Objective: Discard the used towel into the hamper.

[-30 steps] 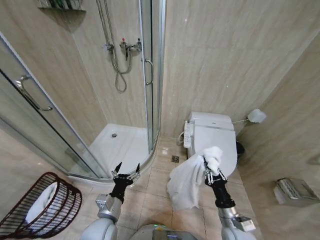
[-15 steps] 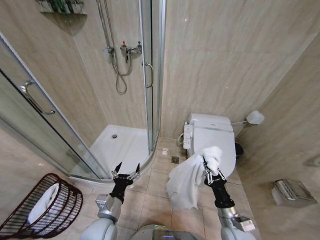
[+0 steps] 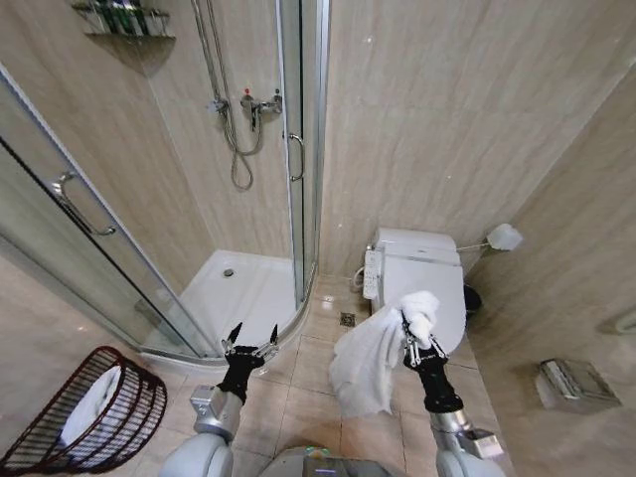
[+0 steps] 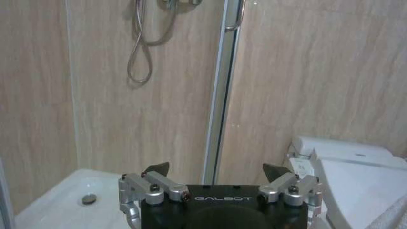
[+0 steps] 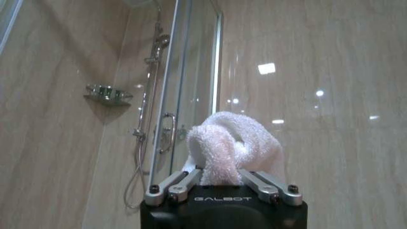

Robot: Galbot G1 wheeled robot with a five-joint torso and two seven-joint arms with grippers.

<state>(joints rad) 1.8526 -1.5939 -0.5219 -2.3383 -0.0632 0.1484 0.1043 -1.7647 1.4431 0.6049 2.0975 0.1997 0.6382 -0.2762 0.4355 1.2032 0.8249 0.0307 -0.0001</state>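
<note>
White towel (image 3: 373,363) in right hand (image 3: 410,333); hamper (image 3: 94,409) far left.

Fluffy white terry-cloth towel (image 3: 373,363), dark-red wire hamper (image 3: 94,417), glossy beige wall tiles (image 3: 437,119), clear glass shower door (image 3: 298,149) framed in shiny metal, smooth white plastic toilet lid (image 3: 427,283)

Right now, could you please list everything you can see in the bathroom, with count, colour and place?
towel: one, white, hanging from the right gripper
hamper: one, dark red, on the floor at far left, white cloth inside
toilet: one, white, against the wall ahead
shower cabin: one, glass with white tray, in the corner ahead left
tissue box: one, silver, on the right wall
left gripper: open, held up, nothing in it
right gripper: shut on the towel, in front of the toilet
</note>
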